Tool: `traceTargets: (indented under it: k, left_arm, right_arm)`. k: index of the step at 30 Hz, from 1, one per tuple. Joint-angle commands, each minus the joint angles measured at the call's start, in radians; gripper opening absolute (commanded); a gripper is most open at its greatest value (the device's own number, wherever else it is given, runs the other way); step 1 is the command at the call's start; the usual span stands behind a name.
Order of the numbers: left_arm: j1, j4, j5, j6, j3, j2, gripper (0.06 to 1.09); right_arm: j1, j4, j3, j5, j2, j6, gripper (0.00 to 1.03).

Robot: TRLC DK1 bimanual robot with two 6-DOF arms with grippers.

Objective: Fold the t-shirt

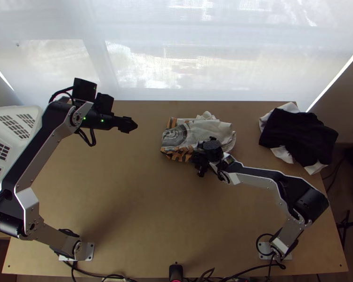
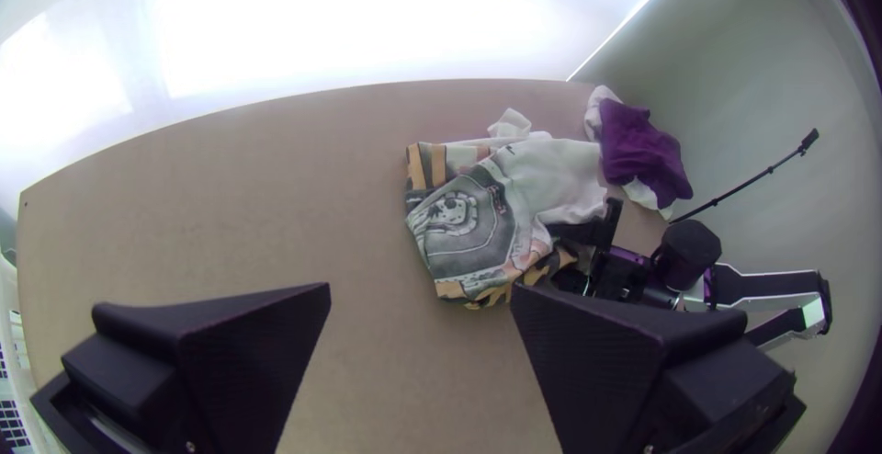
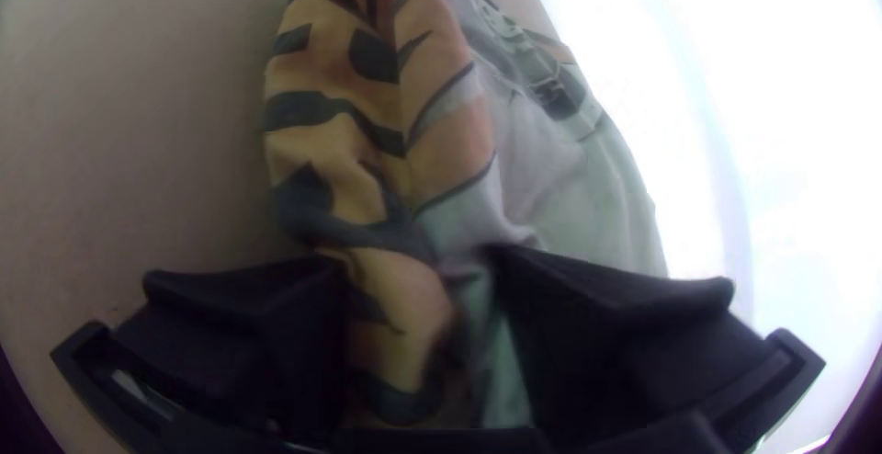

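- Find the white t-shirt with grey print and orange-and-black patterned cloth (image 1: 200, 131) on the light wooden table (image 1: 129, 197), toward its far side near the middle; lies partly folded, layered and rumpled.
- Note a white piece poking out past the far edge and patterned cloth showing along the near edge (probably what still wants tucking or turning over).
- See the black right gripper (image 3: 418, 256) low at the near side of the t-shirt, fingers apart and set on either side of a patterned-and-white ridge. Looks placed to catch that ridge when closed; cannot tell from here whether any pressure bears on the cloth.
- Find the black left gripper (image 2: 421, 287) raised to the left of the t-shirt, well apart from it, fingers spread, nothing between. Likely parked there to leave room for one-handed work on the near edge.
- Judge the folding as part done; next, seems to call for a firm pinch on the ridge, then a lift or a small tug. Beware of gathering several layers at once and undoing the fold.
- Log the bunched black-and-white garment (image 1: 294, 134) at the table's right side, out of the working area.
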Motion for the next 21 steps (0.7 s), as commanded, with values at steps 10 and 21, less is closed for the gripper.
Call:
traceTargets:
  k: [10, 21]
  left_arm:
    - [0.003, 0.0, 0.002, 0.0, -0.006, -0.004, 1.01]
    - [-0.002, 0.004, 0.002, -0.011, -0.002, -0.006, 1.01]
  right_arm:
    - [-0.11, -0.012, -0.001, 0.0, -0.184, 0.086, 0.03]
    - [-0.208, -0.187, 0.169, 0.017, -0.463, 0.123, 0.03]
